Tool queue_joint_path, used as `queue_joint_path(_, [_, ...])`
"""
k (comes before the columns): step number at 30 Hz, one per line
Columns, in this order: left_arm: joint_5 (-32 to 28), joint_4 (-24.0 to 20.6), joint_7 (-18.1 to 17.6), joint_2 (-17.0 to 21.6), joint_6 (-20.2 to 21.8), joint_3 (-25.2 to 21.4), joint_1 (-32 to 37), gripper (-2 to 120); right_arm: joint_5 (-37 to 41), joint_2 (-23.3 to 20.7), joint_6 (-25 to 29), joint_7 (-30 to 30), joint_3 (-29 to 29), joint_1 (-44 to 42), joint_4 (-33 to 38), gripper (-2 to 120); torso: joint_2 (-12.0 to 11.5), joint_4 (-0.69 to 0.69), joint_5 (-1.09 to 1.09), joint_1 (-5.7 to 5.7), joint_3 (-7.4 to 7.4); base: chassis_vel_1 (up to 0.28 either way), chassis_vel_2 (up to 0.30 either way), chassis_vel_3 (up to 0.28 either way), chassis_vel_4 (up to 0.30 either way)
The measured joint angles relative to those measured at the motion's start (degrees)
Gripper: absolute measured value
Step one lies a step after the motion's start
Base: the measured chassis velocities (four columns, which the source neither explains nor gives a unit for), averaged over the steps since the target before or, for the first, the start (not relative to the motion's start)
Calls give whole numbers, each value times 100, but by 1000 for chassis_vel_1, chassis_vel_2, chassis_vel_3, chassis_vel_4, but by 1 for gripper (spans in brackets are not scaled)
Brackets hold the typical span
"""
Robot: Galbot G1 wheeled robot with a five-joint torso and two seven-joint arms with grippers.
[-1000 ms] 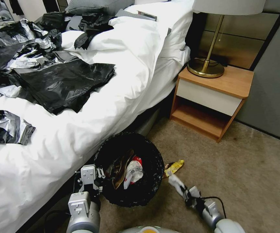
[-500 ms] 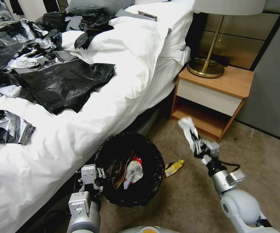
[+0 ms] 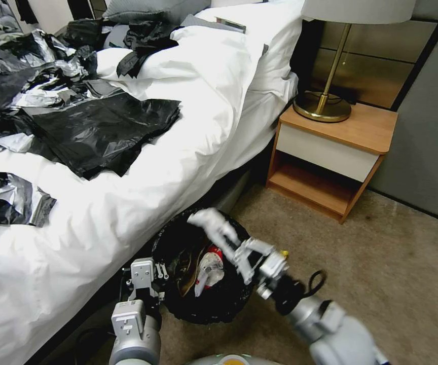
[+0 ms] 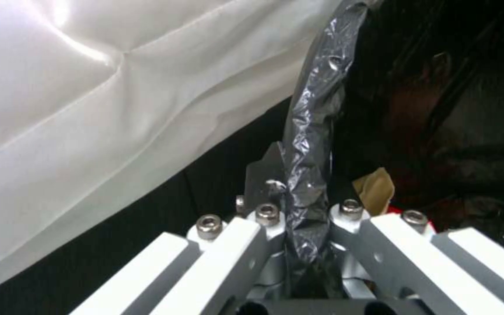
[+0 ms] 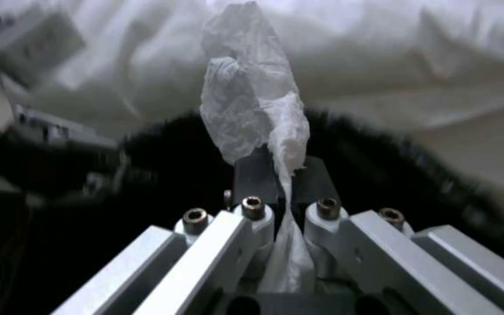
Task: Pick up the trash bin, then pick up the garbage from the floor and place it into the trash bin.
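Trash bin: one round bin (image 3: 198,304) with a crinkly black liner folded over its rim, held up off the carpet by the left gripper, beside the bed.
Inside the bin: two pieces I can make out, a red-and-white wrapper (image 3: 210,264) and a brown card scrap (image 3: 188,276) leaning beside it.
Crumpled white paper: one piece (image 3: 213,225), held in the air above the far half of the bin's opening, sticking up and away from the fingers that hold it; in the right wrist view (image 5: 251,105) it rises from between the fingertips with the black liner below.
Right gripper: (image 3: 239,252) over the bin's right rim, fingers pressed together on the tail of the white paper.
Left gripper: (image 3: 150,284) at the bin's near-left rim, fingers pinching the liner-covered rim; the left wrist view (image 4: 307,218) shows the black plastic edge running between the two fingertips.
Yellow snack wrapper: one, a small corner (image 3: 283,252) showing on the floor just past the right gripper, close to the bin.
Floor: beige-grey carpet (image 3: 381,263).
Bed: one, white duvet (image 3: 143,192), strewn with several large black plastic sheets (image 3: 102,126).
Nightstand: one wooden unit (image 3: 330,157) well to the right of the bin, carrying one brass lamp (image 3: 325,101).
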Motion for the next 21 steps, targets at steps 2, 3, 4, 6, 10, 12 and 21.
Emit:
queue_joint_path(2, [1, -1, 0, 0, 1, 8, 2, 0, -36, 2, -39, 47, -90, 26, -82, 0, 0, -1, 1, 0, 0, 0, 0, 0, 0])
queue_joint_path(3, [1, -2, 0, 0, 1, 11, 3, 0, -49, 4, -71, 76, -148, 44, -137, 0, 0, 0, 1, 0, 0, 0, 0, 0, 0])
queue_joint_path(4, [2, -10, 1, -4, 2, 21, 5, 0, -82, 33, -196, 199, -341, 122, -328, 0, 0, 0, 0, 0, 0, 0, 0, 0, 0])
queue_joint_path(6, [2, -14, 1, -4, 3, 23, 7, 0, -88, 48, -231, 229, -387, 145, -381, 1, 0, -1, 0, 0, 0, 0, 0, 0, 0])
queue_joint_path(10, [20, -41, 5, -13, 5, 47, 36, 0, -109, 166, -407, 322, -513, 348, -789, 17, 0, 0, 1, 0, 0, 0, 0, 0, 0])
queue_joint_path(12, [76, -41, 6, -44, 0, 116, 59, 0, -110, 224, -504, 407, -535, 482, -1067, 26, 0, 0, 1, 0, 0, 0, 0, 0, 0])
queue_joint_path(21, [157, -40, 24, -70, -18, 196, 103, 0, -204, 366, -561, 445, -581, 484, -1226, 60, 0, -1, 1, 0, 0, 0, 0, 0, 0])
